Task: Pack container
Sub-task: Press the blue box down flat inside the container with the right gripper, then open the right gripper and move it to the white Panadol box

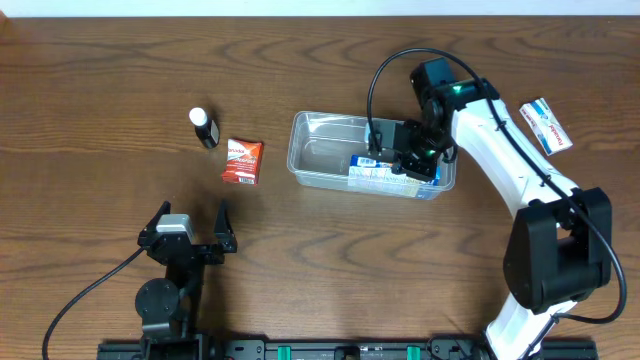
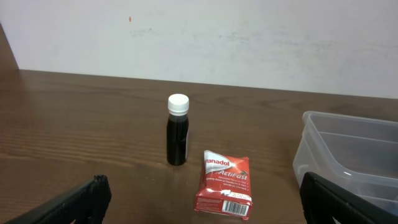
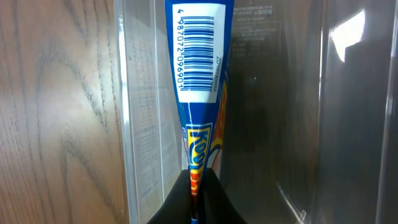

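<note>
Two hands show very different states: the left hand (image 1: 192, 208) sits at the near-left of the bench (image 1: 100, 70) with its fingers spread wide and nothing between them, while the right hand (image 1: 400, 160) is pinched tight on the edge of a flat blue packet (image 3: 198, 62) that has a white barcode panel and yellow lettering. The right hand reaches down into the right half of the container (image 1: 318, 150), a clear rectangular tub with rounded corners lying near the middle of the bench. The blue packet is inside it, close to the tub's near wall. Left of the tub and apart from it lies a red Panadol ActiFast packet (image 2: 222, 182). Just beyond that packet a small dark bottle (image 2: 177, 134) with a white cap stands upright. A white box (image 1: 546, 126) lies on the bench to the right of the right arm, well apart from the tub.
</note>
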